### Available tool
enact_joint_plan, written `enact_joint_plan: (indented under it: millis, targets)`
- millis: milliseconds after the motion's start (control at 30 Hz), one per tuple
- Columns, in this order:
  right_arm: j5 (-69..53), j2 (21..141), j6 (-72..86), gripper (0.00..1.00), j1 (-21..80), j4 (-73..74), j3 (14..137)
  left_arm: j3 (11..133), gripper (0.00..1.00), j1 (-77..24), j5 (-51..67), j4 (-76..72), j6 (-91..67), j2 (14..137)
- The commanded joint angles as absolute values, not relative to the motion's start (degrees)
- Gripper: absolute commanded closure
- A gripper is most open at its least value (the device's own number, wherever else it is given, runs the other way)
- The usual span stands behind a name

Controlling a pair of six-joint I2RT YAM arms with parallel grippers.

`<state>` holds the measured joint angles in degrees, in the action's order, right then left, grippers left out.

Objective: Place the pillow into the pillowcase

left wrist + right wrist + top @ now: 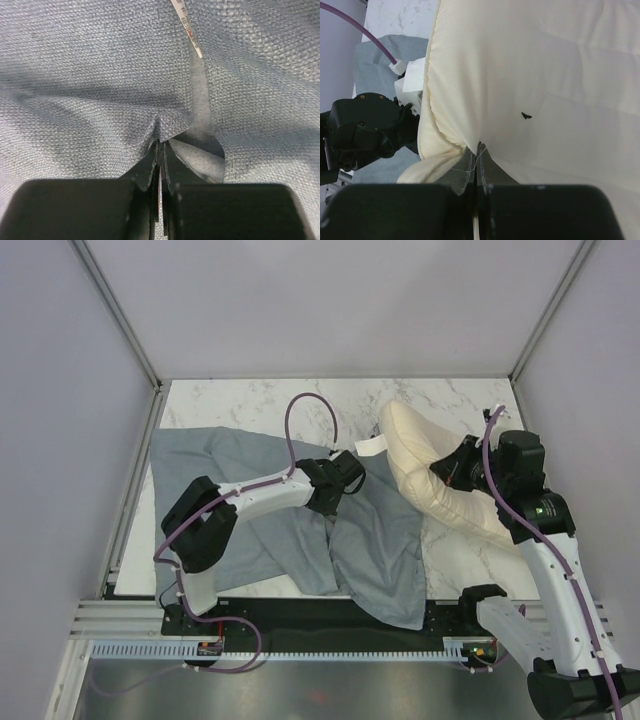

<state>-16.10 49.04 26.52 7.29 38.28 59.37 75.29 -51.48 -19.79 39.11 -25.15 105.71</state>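
Note:
The pillowcase (270, 510) lies spread across the table's left and middle with its pale grey-blue inner side up. My left gripper (352, 480) is shut on a fold of it near its middle; the pinch shows in the left wrist view (162, 145) amid grey weave (90, 75). The cream pillow (430, 465) lies at the back right, bent and partly lifted. My right gripper (450, 468) is shut on its cloth, seen in the right wrist view (477, 150) with the pillow (545, 75) filling the frame.
The white marble table (250, 400) has grey walls on three sides. A white care label (372, 445) sticks out from the pillow's edge. The left arm's purple cable (300, 415) loops above the cloth. The left gripper shows in the right wrist view (365, 130).

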Motion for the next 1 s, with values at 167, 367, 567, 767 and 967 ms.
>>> enact_joint_plan:
  millis: [167, 367, 567, 767, 967]
  targets:
    - [-24.3, 46.8, 26.5, 1.0, 7.5, 35.3, 59.2, 74.0, 0.98, -43.3, -4.3, 37.6, -24.3, 94.9]
    - [-27.9, 44.6, 26.8, 1.0, 9.7, 36.2, 55.6, 71.7, 0.98, -37.9, 4.2, 36.5, -24.7, 89.8]
    - [-38.2, 44.6, 30.0, 1.0, 13.1, 31.2, 50.8, 70.3, 0.98, -36.0, 9.0, 34.9, -25.9, 87.7]
    - [-35.8, 45.4, 29.5, 1.0, 20.4, 32.8, 50.1, 68.9, 0.98, -34.4, 7.5, 34.3, -27.4, 86.2]
    - [-30.5, 48.8, 29.1, 1.0, 29.3, 33.0, 47.5, 68.5, 0.98, -33.5, 7.3, 33.8, -27.7, 84.0]
